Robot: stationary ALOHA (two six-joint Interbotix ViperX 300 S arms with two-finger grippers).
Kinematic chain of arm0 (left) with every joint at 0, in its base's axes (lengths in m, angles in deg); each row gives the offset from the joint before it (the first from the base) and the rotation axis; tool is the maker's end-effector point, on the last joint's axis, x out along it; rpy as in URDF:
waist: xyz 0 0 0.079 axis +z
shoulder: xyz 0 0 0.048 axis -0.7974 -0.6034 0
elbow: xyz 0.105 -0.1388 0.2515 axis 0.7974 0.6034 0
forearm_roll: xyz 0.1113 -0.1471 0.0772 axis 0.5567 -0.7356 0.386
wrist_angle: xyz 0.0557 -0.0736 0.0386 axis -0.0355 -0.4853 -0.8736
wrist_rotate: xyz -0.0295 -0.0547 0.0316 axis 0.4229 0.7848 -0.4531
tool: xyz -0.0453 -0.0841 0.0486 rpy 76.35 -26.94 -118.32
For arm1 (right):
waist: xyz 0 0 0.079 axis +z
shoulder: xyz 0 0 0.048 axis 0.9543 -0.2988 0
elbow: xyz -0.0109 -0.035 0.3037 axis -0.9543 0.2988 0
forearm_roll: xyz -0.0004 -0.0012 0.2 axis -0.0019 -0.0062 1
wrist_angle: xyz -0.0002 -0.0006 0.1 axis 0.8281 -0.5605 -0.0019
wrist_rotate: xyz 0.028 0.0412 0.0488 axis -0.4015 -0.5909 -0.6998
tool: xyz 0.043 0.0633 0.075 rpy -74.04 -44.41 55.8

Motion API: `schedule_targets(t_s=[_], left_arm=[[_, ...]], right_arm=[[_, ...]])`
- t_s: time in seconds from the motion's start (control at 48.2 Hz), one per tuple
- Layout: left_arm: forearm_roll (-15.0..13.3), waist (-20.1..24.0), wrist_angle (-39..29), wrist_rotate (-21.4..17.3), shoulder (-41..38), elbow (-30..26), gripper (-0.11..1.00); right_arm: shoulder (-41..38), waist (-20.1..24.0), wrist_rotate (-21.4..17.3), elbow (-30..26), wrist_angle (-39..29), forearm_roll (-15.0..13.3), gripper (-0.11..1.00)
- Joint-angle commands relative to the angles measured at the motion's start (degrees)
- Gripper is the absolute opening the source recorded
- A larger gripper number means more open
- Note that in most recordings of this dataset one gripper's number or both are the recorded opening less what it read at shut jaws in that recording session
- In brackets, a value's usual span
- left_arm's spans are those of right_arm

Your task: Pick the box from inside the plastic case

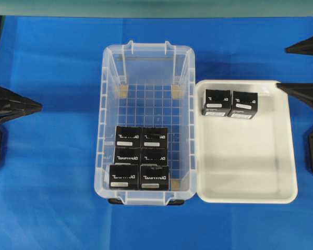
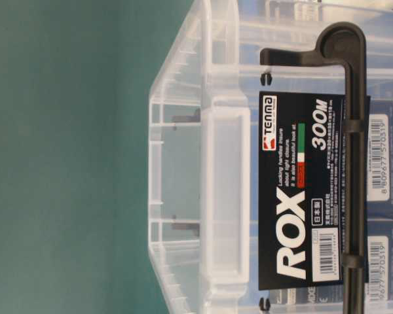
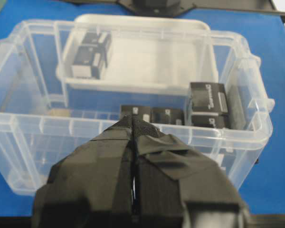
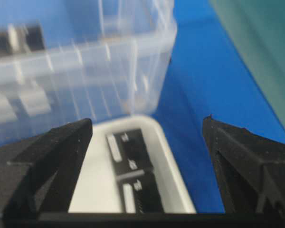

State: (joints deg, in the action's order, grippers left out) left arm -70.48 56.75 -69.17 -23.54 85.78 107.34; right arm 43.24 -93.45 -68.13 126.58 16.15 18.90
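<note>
Overhead: 6 boxes (image 1: 128, 138) sat packed in the case (image 1: 110, 78); 2 lay in the tray (image 1: 245, 166).

Left wrist: fingers (image 3: 134, 137) shut, empty.

Right wrist: fingers (image 4: 147, 142) wide, empty. Tight packing could block the fingers from sliding between boxes.

Surface: blue cloth (image 1: 52, 57) is covering the whole tabletop | Backdrop: plain teal wall (image 2: 65, 157) is standing behind | Light: falling evenly

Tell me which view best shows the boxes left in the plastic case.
Overhead: all six boxes in the plastic case show, tops up. Left wrist sees some through the wall; table-level only barcoded sides behind the label; right wrist blurred.
</note>
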Motion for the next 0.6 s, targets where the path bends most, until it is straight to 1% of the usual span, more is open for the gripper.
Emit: schedule_targets(t_s=[0.0,0.041,0.166,0.456,0.581], left_arm=[[0.18,0.09,0.88,-0.09,-1.14,-1.32,-0.06],[0.09,0.09,1.23,-0.09,-1.14,-1.32,-0.06],[0.09,0.18,1.93,-0.44,-0.97,-1.41,-0.06],[0.09,0.18,2.02,-0.44,-0.79,-1.49,-0.06],[0.09,0.09,2.11,-0.44,-0.79,-1.49,-0.06]], right_arm=[[3.08,1.41,-1.85,0.18,0.79,0.26,0.96],[4.48,2.20,-2.90,0.62,0.97,0.26,0.96],[5.62,3.16,-4.13,1.58,0.79,0.26,0.96],[5.89,5.98,-4.66,2.37,3.87,0.26,0.96],[5.71,8.61,-4.66,2.90,6.06,0.26,0.96]])
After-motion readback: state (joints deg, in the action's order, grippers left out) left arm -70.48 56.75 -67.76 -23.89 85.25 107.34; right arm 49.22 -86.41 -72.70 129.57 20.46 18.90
